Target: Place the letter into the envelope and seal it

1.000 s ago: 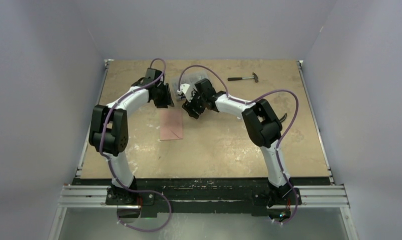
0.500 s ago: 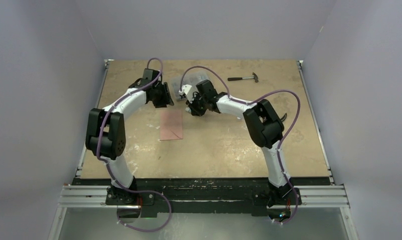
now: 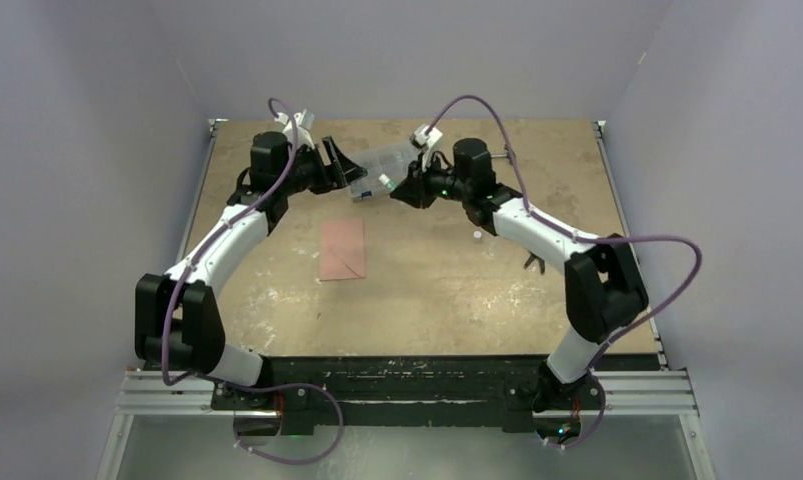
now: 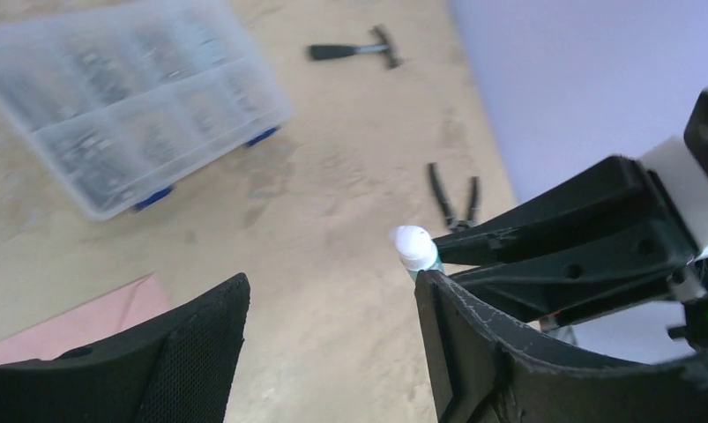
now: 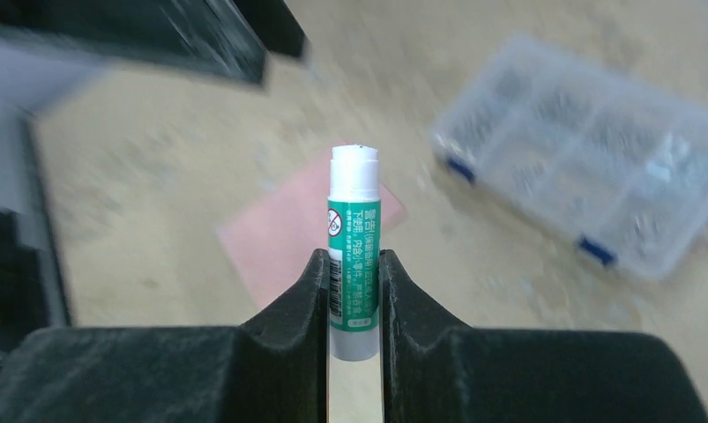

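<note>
We see the right fingers clamped on an uncapped glue stick, the left fingers spread open beside its tip, and the envelope flat on the tabletop at seven o'clock from them, the letter apparently inside, so gluing and sealing remain.

I'm working in a robot lab cell: plain pale walls box in a worn plywood worktop. An aluminium rail carries the left arm and right arm. A hammer, pliers and a clear parts box lie about.
</note>
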Available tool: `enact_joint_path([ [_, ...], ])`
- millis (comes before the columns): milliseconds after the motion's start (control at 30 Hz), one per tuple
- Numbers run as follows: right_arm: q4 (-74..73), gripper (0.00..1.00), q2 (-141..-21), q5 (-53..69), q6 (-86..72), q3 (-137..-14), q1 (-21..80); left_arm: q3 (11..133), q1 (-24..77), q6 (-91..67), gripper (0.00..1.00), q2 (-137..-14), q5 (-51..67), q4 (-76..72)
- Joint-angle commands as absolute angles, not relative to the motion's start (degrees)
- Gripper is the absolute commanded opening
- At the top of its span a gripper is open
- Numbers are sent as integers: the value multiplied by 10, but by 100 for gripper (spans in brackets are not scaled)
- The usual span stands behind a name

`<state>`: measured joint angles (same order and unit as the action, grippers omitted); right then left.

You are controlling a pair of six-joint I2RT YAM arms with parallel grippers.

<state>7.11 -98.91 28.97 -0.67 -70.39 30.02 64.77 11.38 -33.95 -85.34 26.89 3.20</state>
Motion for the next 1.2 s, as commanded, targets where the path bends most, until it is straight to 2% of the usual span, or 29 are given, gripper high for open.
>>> enact_joint_path([
  [0, 241, 11, -932, 385, -190, -687, 299, 599, 117, -425, 68, -796, 378, -196],
  [367, 383, 14, -907, 403, -365, -679, 299, 528, 126, -557, 72, -744, 433, -447],
  [567, 459, 15, -905, 422, -423, -661, 299, 524, 136, -578, 67, -756, 438, -452],
  [700, 487, 15, -903, 442, -437, -657, 299, 526, 145, -599, 55, -766, 434, -473],
  [933, 496, 16, -906, 479, -446, -668, 304, 538, 166, -612, 43, -777, 436, -484],
  [1000, 496, 17, -906, 483, -447, -667, 304, 538, 173, -614, 33, -779, 438, -485],
  [1067, 501, 19, -903, 483, -449, -663, 305, 539, 178, -615, 15, -781, 439, -486],
  [1100, 507, 22, -899, 483, -450, -659, 305, 540, 179, -615, 5, -781, 439, -486],
  [1133, 509, 27, -895, 481, -452, -655, 305, 540, 179, -615, 0, -780, 439, -487],
  [1167, 506, 34, -890, 478, -453, -649, 305, 542, 180, -615, 0, -778, 438, -487],
])
